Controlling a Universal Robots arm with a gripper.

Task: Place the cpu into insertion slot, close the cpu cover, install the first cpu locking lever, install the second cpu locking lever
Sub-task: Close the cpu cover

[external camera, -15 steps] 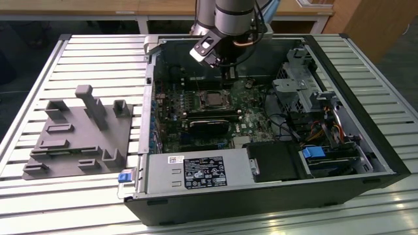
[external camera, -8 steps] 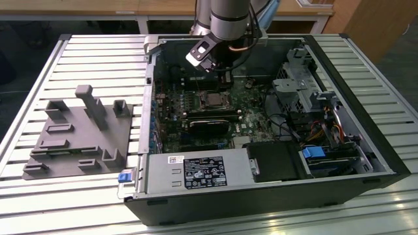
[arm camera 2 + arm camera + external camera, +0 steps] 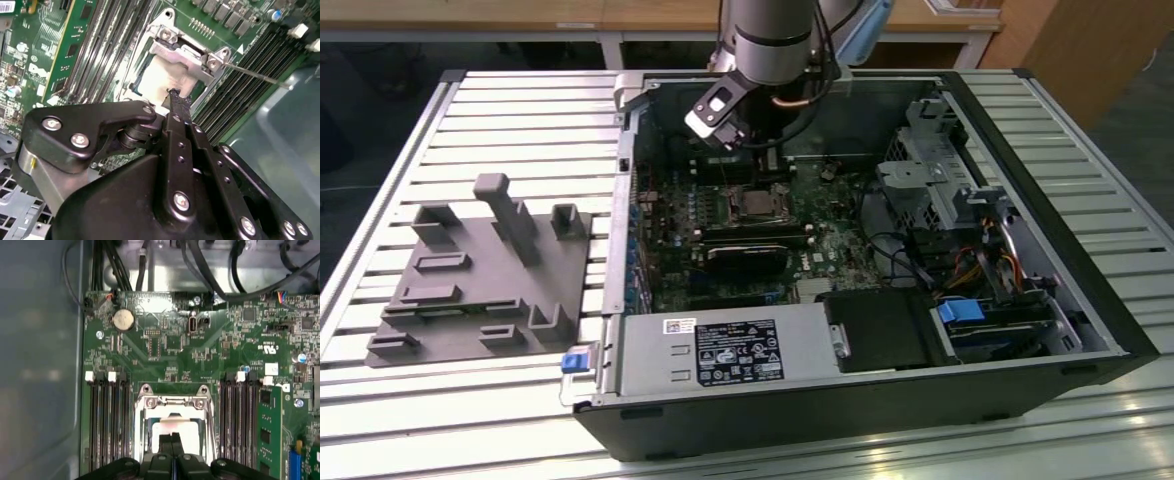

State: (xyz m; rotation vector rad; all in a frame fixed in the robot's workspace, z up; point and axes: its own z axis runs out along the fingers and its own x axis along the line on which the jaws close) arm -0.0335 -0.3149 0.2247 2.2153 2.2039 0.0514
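The gripper [image 3: 173, 95], fingers clenched on nothing visible, hangs over the pale silvery-beige square cpu [image 3: 157, 75] (touching it or not, I cannot tell), which lies in the silver-rimmed square insertion slot [image 3: 141, 432]. Any pressing should probably be light and square, so the chip stays flat.

Nothing can be read: the black-and-white rectangular label [image 3: 738, 353] on the silvery metal power-supply box [image 3: 643, 350] (small white sticker [image 3: 680, 324] beside it) carries print too fine.
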